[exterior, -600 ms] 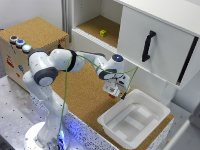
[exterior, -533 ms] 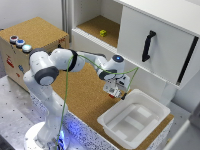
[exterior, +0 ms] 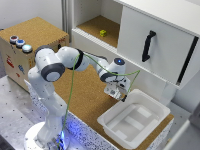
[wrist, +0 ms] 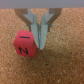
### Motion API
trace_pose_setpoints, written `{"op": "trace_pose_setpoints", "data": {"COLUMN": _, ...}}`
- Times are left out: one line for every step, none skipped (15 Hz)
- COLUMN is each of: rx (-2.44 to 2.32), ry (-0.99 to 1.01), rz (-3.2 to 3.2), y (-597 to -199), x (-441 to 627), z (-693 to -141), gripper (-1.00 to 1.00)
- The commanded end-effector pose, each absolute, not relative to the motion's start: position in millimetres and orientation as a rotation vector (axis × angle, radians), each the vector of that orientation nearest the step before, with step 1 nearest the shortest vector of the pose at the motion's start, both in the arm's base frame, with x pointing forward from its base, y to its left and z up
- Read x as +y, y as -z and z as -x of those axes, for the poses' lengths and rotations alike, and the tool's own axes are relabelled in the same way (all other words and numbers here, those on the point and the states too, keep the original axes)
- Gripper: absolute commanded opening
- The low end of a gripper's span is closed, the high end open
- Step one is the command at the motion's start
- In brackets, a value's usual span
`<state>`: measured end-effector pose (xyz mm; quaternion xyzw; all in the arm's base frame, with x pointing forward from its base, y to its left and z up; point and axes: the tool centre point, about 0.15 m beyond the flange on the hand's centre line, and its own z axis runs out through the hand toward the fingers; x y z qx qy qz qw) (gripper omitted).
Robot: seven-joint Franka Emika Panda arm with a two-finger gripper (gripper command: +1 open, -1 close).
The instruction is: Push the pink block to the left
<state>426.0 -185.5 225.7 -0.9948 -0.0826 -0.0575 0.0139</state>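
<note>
Beside the pink block, lowered tool

The white, jointed Franka arm rises from its base, bends at the shoulder and reaches out towards the exterior view's right, its wrist turned downward. The grey two-fingered gripper points straight down, its tips close above the surface, fingers drawn fully together with no gap between them.

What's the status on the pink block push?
Tool above the cork surface, fingers fully together, nothing held. Pink block right beside one finger, contact unclear. White tray sits close by in the exterior view; nothing else near the block.
</note>
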Motion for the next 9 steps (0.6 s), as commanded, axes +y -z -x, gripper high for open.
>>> {"op": "trace_pose_setpoints", "data": {"rx": -0.324, "ry": 0.104, "rz": 3.068, "y": -207, "x": -178, "z": -448, "gripper": -1.0}}
{"op": "trace_pose_setpoints", "data": {"rx": -0.322, "ry": 0.104, "rz": 3.068, "y": -208, "x": -175, "z": -449, "gripper": -1.0}}
{"op": "trace_pose_setpoints", "data": {"rx": -0.325, "ry": 0.106, "rz": 3.067, "y": -209, "x": -172, "z": -449, "gripper": -1.0}}
{"op": "trace_pose_setpoints", "data": {"rx": -0.331, "ry": 0.106, "rz": 3.067, "y": -211, "x": -168, "z": -449, "gripper": -1.0}}
{"op": "trace_pose_setpoints", "data": {"rx": -0.346, "ry": 0.11, "rz": 3.066, "y": -212, "x": -163, "z": -448, "gripper": -1.0}}
{"op": "trace_pose_setpoints", "data": {"rx": -0.357, "ry": 0.106, "rz": 3.061, "y": -213, "x": -157, "z": -446, "gripper": -1.0}}
{"op": "trace_pose_setpoints", "data": {"rx": -0.364, "ry": 0.098, "rz": 3.056, "y": -212, "x": -151, "z": -444, "gripper": -1.0}}
{"op": "trace_pose_setpoints", "data": {"rx": -0.37, "ry": 0.097, "rz": 3.053, "y": -212, "x": -146, "z": -442, "gripper": -1.0}}
{"op": "trace_pose_setpoints", "data": {"rx": -0.369, "ry": 0.092, "rz": 3.052, "y": -212, "x": -142, "z": -440, "gripper": -1.0}}
